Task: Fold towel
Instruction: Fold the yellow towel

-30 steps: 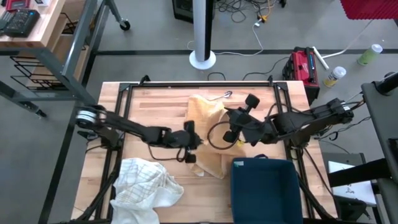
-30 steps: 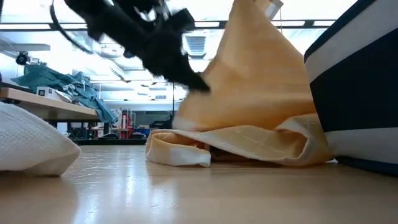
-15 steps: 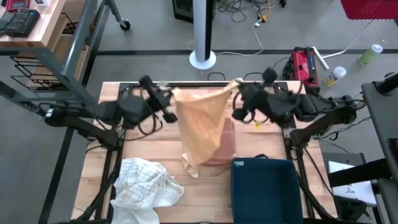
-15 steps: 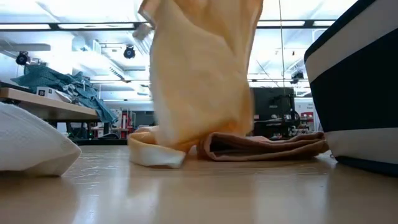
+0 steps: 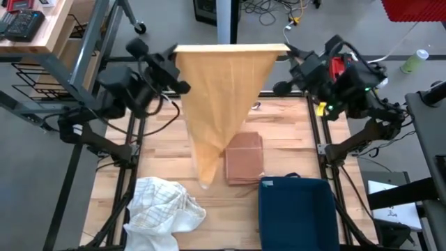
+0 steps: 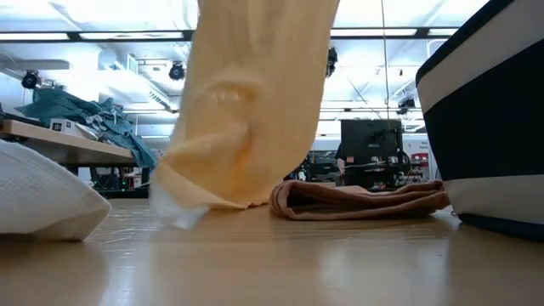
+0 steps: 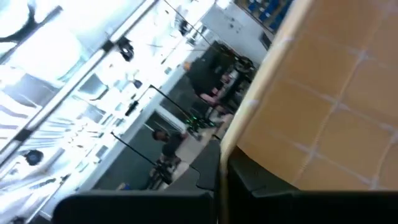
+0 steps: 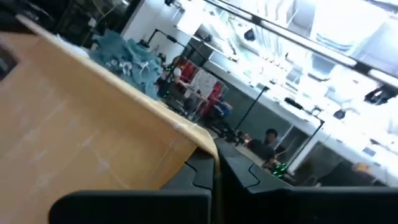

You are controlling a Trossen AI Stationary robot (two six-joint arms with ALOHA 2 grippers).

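Note:
A yellow towel (image 5: 216, 97) hangs spread between my two raised grippers above the table's far edge. It narrows downward to a tip (image 6: 183, 208) just at the tabletop; whether the tip touches, I cannot tell. My left gripper (image 5: 175, 53) is shut on the towel's top left corner and my right gripper (image 5: 287, 50) on its top right corner. Both point roughly level, toward each other. A folded brown towel (image 5: 244, 159) lies flat on the table to the right of the hanging tip. My left gripper pinches the towel's top left corner (image 7: 231, 144) between its two fingers, coming level from the table's left. The top edge runs taut to the other gripper and the cloth hangs below. My right gripper pinches the towel's top right corner (image 8: 202, 144) between its two fingers, coming level from the table's right. The cloth hangs down from the hold, and its top edge (image 5: 230, 48) is stretched straight.
A crumpled white cloth (image 5: 164, 209) lies at the near left. A dark blue box-like thing (image 5: 296, 213) stands at the near right, close to the brown towel. Bare wood (image 5: 160, 139) shows in the table's left middle.
Both grippers have risen and drawn apart toward the table's far corners, staying shut. The yellow towel, first partly raised by my right gripper with its lower part bunched on the table, has been lifted and spread until its top edge is taut. Its lower end has left the table last, uncovering the folded brown towel.

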